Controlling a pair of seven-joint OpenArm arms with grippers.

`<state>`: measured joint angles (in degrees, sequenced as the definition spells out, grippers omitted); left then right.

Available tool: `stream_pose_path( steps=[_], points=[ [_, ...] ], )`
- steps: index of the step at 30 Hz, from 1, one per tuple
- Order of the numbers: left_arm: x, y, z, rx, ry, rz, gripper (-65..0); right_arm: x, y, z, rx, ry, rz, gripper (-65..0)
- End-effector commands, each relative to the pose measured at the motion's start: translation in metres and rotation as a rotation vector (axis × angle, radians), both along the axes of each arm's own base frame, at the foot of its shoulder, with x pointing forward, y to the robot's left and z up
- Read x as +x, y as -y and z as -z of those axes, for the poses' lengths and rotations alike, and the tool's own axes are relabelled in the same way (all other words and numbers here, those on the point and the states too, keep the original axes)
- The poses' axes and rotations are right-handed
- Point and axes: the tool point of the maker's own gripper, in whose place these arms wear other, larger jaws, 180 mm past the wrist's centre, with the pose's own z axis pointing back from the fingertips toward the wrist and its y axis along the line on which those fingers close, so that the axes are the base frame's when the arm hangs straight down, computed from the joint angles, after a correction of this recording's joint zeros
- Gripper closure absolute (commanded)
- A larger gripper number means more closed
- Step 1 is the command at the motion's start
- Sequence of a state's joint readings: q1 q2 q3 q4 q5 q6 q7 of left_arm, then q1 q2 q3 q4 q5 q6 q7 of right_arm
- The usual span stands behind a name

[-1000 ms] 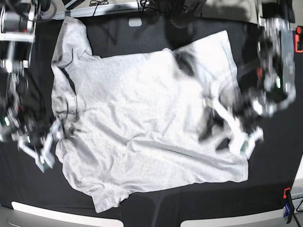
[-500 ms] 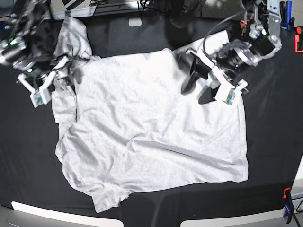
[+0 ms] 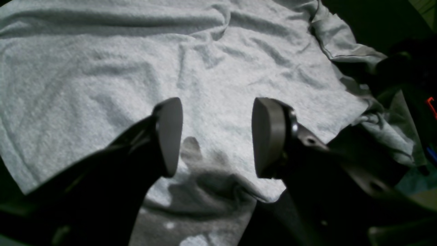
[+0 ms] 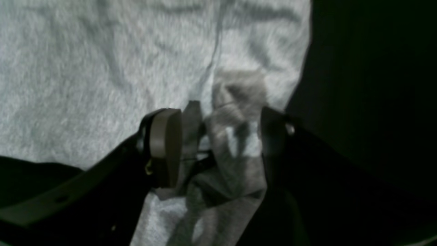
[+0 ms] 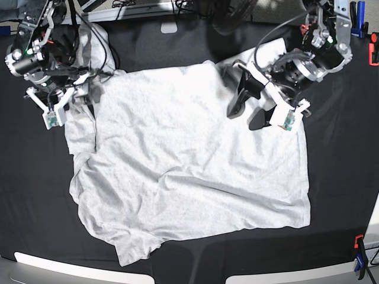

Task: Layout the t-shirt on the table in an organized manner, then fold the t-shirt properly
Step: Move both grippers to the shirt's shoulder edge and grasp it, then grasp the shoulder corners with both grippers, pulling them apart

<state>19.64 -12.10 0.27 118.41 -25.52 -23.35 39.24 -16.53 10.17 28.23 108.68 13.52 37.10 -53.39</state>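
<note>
The light grey t-shirt [image 5: 183, 160] lies spread on the black table [image 5: 343, 177], plain side up, with no lettering showing. One sleeve is bunched at the far left [image 5: 89, 41] and the near left corner is wrinkled. My left gripper [image 5: 246, 112] hovers open over the shirt's far right part. In the left wrist view it is open [image 3: 218, 136] with flat fabric [image 3: 102, 68] below it and nothing held. My right gripper [image 5: 66, 106] is open at the shirt's left edge near the sleeve. In the right wrist view its jaws [image 4: 218, 143] straddle a creased edge of fabric [image 4: 235, 99].
A red clamp [image 5: 373, 50] sits at the table's right edge. A blue and red clamp [image 5: 359, 257] is at the near right corner. Cables and a white tag [image 5: 170, 28] lie along the far edge. Black cloth shows to the right in the right wrist view [image 4: 375, 85].
Over the last second both arms swung from the shirt's near half to its far corners. In the last half second the right gripper shifted slightly; the left barely moved.
</note>
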Motion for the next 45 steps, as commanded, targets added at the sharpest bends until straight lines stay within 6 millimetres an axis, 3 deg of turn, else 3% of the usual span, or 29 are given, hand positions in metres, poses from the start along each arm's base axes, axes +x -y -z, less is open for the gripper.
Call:
stream_pose_path(
  steps=[1,5,8,19,24,28,32,35,37,41,43,45],
  points=[
    [0.004,0.001,-0.014,-0.028,0.047,-0.002,-30.5,0.007,0.002,-0.008,0.0,0.04,-0.003,-33.8],
    [0.004,0.001,-0.014,-0.028,0.047,-0.002,-30.5,0.006,0.003,-0.004,0.003,0.033,0.002,-18.1],
    [0.004,0.001,-0.014,-0.028,0.047,-0.002,-30.5,0.007,0.007,-0.006,-0.015,0.037,0.001,0.0],
    [0.004,0.001,-0.014,-0.028,0.046,-0.002,-30.5,0.002,0.073,-0.021,-0.228,0.006,0.119,0.0],
    [0.004,0.001,-0.014,-0.028,0.046,-0.002,-30.5,-0.018,0.124,-0.036,-0.294,0.015,0.315,0.0],
    [0.004,0.001,-0.014,-0.028,0.047,-0.002,-30.5,-0.034,0.151,-0.047,-0.286,0.031,0.426,0.0],
    [0.003,0.001,-0.014,-0.028,0.046,0.0,-30.5,-0.043,0.15,-0.045,-0.199,0.043,0.482,-1.3],
    [0.003,0.001,-0.014,-0.028,0.046,0.0,-30.5,-0.044,0.141,-0.037,-0.164,0.045,0.492,-22.3],
    [0.003,0.001,-0.014,-0.027,0.047,0.0,-30.5,-0.044,0.136,-0.034,-0.146,0.052,0.495,-30.9],
    [0.003,0.001,-0.014,-0.027,0.047,0.0,-30.5,-0.037,0.133,-0.037,-0.131,0.092,0.49,-32.1],
    [0.003,0.001,-0.014,-0.027,0.047,0.0,-30.5,-0.017,0.122,-0.053,-0.055,0.216,0.439,-32.1],
    [0.003,0.001,-0.014,-0.027,0.047,0.0,-30.5,0.008,0.097,-0.071,0.051,0.335,0.321,-32.0]
  ],
)
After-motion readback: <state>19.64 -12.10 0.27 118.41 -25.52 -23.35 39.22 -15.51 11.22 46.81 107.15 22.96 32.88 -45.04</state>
